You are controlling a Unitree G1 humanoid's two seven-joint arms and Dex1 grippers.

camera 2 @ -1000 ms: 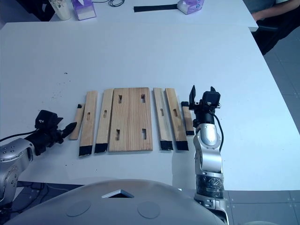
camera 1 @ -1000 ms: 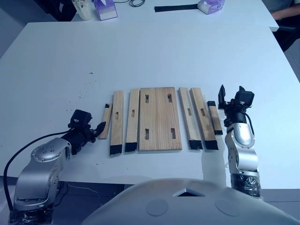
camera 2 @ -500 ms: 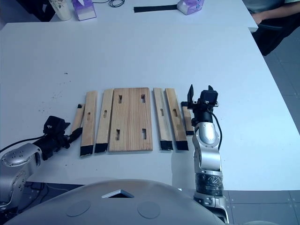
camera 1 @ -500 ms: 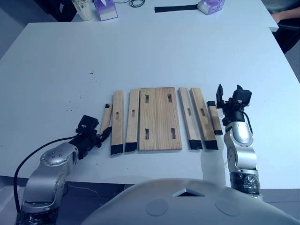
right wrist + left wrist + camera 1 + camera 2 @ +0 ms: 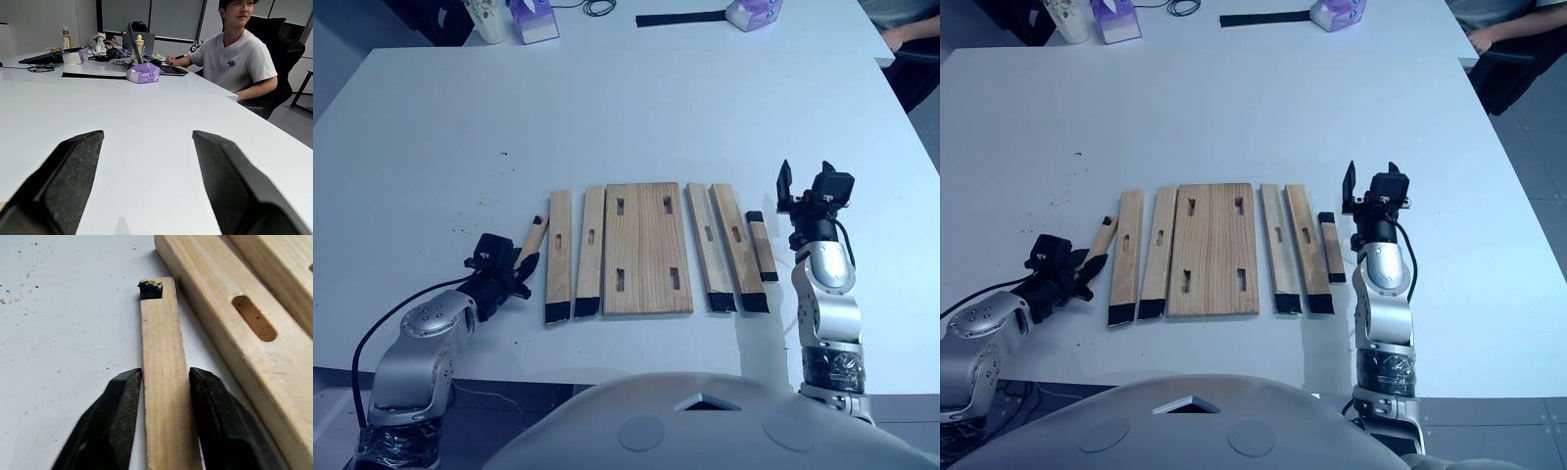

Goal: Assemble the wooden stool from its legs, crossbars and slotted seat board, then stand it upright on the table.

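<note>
White table (image 5: 636,117), pale slotted seat board (image 5: 647,247), left gripper (image 5: 165,374) pinching thin black-tipped crossbar (image 5: 159,328), right gripper (image 5: 805,174) spread

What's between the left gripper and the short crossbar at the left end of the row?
Nothing visible. The left gripper is at the short crossbar, jaws against both its sides. The neighbouring slotted leg lies beside it, outside the jaws.
</note>
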